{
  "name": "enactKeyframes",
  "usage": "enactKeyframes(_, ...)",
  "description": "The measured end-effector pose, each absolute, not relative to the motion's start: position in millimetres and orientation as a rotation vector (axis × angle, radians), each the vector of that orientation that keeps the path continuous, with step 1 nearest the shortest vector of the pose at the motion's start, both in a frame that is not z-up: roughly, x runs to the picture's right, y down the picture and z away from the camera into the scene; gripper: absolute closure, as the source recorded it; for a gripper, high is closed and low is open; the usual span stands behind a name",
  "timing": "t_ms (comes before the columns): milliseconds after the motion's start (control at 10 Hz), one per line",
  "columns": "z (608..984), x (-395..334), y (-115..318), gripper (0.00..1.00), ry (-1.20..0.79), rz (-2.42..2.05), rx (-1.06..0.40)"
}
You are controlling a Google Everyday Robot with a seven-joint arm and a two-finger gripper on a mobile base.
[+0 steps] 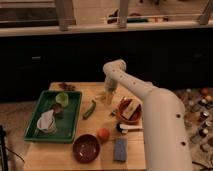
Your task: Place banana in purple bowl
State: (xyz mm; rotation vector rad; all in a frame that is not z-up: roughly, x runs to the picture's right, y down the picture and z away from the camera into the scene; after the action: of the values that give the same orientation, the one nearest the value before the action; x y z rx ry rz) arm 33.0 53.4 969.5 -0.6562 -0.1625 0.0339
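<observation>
The banana (100, 95) is a small pale yellow shape lying on the wooden table (75, 165) near its far middle. My gripper (108, 98) points down right at the banana's right end, and I cannot see whether it touches or holds the fruit. The purple bowl (86, 148) is dark and glossy, stands empty near the table's front edge, and is well apart from the gripper. My white arm (150, 100) reaches in from the right.
A green tray (70, 131) with a small green cup (62, 98) and white items sits at the left. A slim green vegetable (89, 109), an orange fruit (103, 134), a blue sponge (119, 149), a white brush (129, 128) and an orange-red bowl (123, 119) with a tan block are also on the table.
</observation>
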Motion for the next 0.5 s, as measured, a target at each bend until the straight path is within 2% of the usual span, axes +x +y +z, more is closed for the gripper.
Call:
enactKeyframes(100, 972.3, 33.8, 55.5, 0.22, -0.162, 0.037, -0.662)
enactKeyframes(200, 974.6, 33.4, 58.2, 0.27, -0.162, 0.039, -0.668)
enactKeyframes(300, 976.2, 32.7, 60.8, 0.39, -0.163, 0.04, -0.675)
enactKeyframes(500, 977.6, 33.3, 62.8, 0.57, -0.163, 0.045, -0.682)
